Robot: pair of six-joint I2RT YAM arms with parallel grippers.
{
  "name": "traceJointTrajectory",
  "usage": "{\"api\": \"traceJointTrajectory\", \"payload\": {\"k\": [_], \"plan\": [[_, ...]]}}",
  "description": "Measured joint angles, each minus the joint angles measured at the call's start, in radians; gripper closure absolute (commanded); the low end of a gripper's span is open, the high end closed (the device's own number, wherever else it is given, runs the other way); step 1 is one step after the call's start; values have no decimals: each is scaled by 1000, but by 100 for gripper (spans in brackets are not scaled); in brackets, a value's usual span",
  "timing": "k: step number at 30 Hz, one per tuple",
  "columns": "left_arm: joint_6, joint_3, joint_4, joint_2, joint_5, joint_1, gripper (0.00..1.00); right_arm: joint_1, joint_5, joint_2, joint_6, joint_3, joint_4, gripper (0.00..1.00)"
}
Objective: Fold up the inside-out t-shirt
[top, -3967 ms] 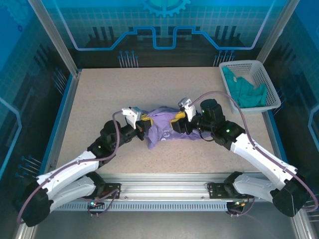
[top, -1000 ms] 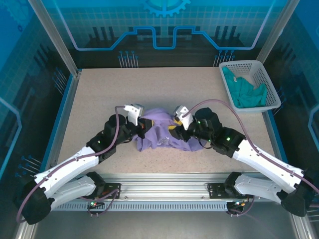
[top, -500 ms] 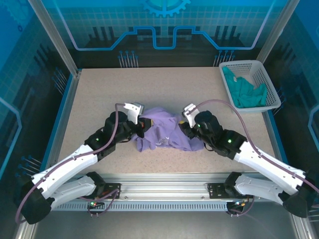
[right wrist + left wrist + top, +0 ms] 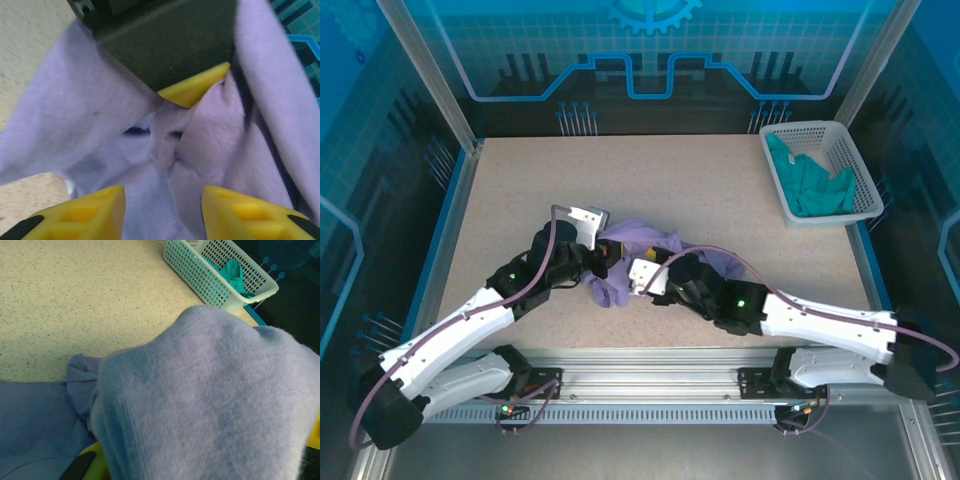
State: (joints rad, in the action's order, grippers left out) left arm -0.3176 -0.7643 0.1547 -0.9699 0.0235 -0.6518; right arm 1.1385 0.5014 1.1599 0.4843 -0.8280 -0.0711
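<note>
Lying bunched on the speckled beige worktop point(image 4: 620, 170), the wrinkly lavender-purple soft-fabric t-shirt point(image 4: 655, 243) sits well to the left of the white plastic mesh basket point(image 4: 861, 170) and nearer the arm bases. That basket holds a teal-green garment point(image 4: 810, 182). On the shirt's side far from the basket, the left end effector point(image 4: 604, 252) is clamped tight on a fold of the shirt. The right end effector point(image 4: 163, 200) has its yellow fingers point(image 4: 95, 210) spread apart over the purple fabric.

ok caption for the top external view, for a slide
Left gripper and right gripper meet at the crumpled lavender t-shirt; a teal garment lies in the white basket at far right.
</note>
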Motion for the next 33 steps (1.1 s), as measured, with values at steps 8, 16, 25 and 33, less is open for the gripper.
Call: {"api": "traceJointTrajectory", "payload": {"k": [8,16,25,33], "plan": [[-7,0,6,-2,51,3,100,0,154,119,201,-8,159,59],[-39,0,5,-3,132,55,100,0,196,99,330,49,311,90],[-51,0,-31,16,217,84,100,-58,15,-86,196,75,192,100],[-51,-2,-30,16,225,113,100,-251,-228,-254,-18,81,96,91]]}}
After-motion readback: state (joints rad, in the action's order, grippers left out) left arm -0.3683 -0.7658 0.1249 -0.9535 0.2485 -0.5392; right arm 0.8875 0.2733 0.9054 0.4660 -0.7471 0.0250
